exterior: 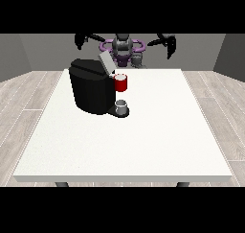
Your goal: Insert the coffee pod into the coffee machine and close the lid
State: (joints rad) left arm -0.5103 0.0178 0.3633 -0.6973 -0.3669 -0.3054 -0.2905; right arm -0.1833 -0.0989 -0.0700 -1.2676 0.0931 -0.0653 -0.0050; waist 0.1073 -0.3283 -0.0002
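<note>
A: Nearest us is the front edge of the white table (124, 177), a broad matt slab, bare across its whole near half. Further back stands the coffee machine (92, 87): a squat black body with rounded shoulders, faintly glossy.

B: And its lid (105, 63)?

A: Raised. A flat grey flap tilts up and back from the top of the machine, so the slot beneath looks open. Just under it, at the machine's front, is a red thing at the machine (121, 83), cylindrical with a pale top.

B: Where is the pod?

A: Below the red thing, on the machine's dark base, sits a small grey thing (122, 106), round like a little cup. I cannot tell it for the coffee pod. Another grey shape shows by the robot's torso at the table's far edge; that is unclear too.

B: The hands?

A: Both are lifted high and well apart from everything on the table. The hand at the view's left (81, 40) hangs out beside the shoulder; the hand at the view's right (169, 42) mirrors it, dark fingers drooping. Neither holds anything that I can make out, but whether the fingers are curled or slack is too small to tell.

B: So which step?

A: My judgement: the very start, nothing grasped yet. The next move calls for one arm coming down to the pod, then lifting it to the open slot before the lid is pushed shut.
</note>
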